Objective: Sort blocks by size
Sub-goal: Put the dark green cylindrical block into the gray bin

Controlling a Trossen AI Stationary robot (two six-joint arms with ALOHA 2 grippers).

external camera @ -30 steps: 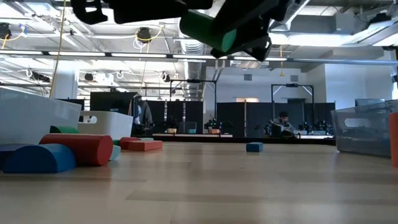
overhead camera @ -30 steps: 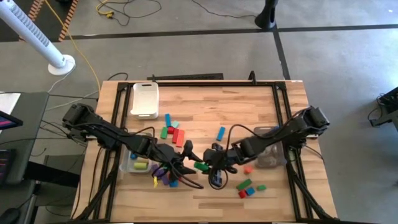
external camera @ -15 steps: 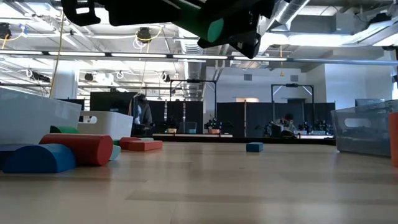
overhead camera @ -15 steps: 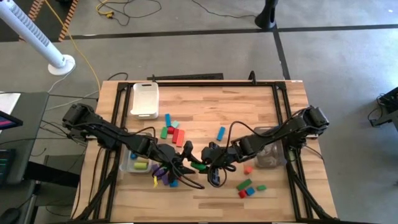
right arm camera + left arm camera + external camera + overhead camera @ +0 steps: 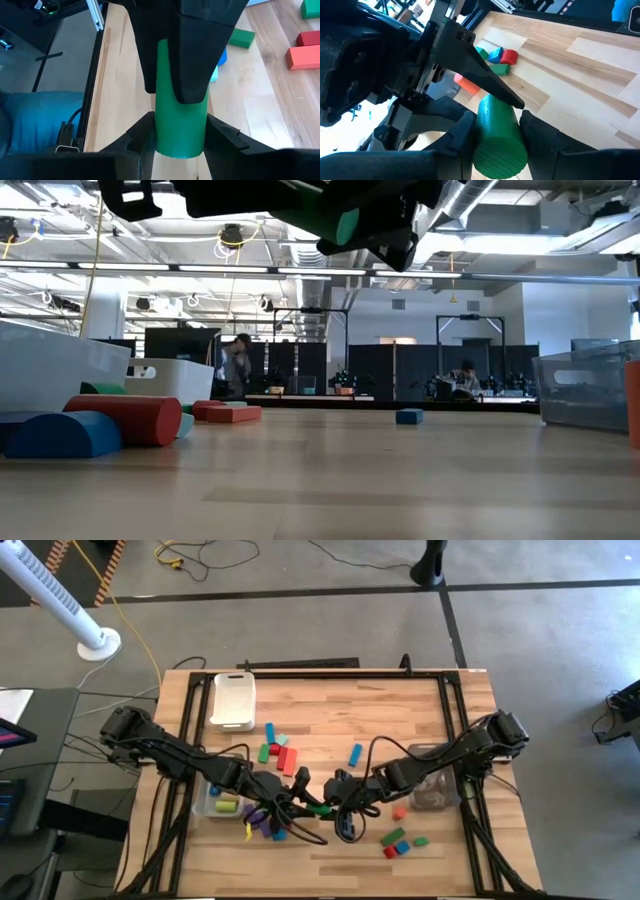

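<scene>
A green cylinder (image 5: 318,809) hangs in the air above the table's middle near part, between my two grippers. My left gripper (image 5: 303,806) comes from the left and is shut on one end of it. Coming from the right, my right gripper (image 5: 336,804) is shut on the other end. In the low view the cylinder (image 5: 345,225) shows high above the tabletop, round end toward the camera. Other blocks (image 5: 279,752) lie loose on the wood behind the grippers, and a blue bar (image 5: 355,753) lies to their right. My left gripper pinches the green cylinder's near end (image 5: 496,131) between its two fingers, one on each round side. The fingers run along the cylinder, slanting a little downward from the table's left. The cylinder is clear of the table. My right gripper pinches the cylinder's opposite end (image 5: 180,131) between its two fingers, one on each round side. Its fingers lie along the cylinder and slant down from the table's right. The cylinder is lifted clear and lies roughly in line with both grippers.
A clear bin (image 5: 214,802) with blocks stands at the left edge, and a second clear bin (image 5: 432,790) at the right. A white tray (image 5: 233,700) sits at the far left. More blocks (image 5: 400,841) lie near the front right, and purple and yellow ones (image 5: 262,823) under the left arm.
My left gripper has shut onto the green cylinder that my right gripper was holding up. My right gripper has tipped a little, so the cylinder now shows a little higher and further left in the low view. Neither arm has travelled.
</scene>
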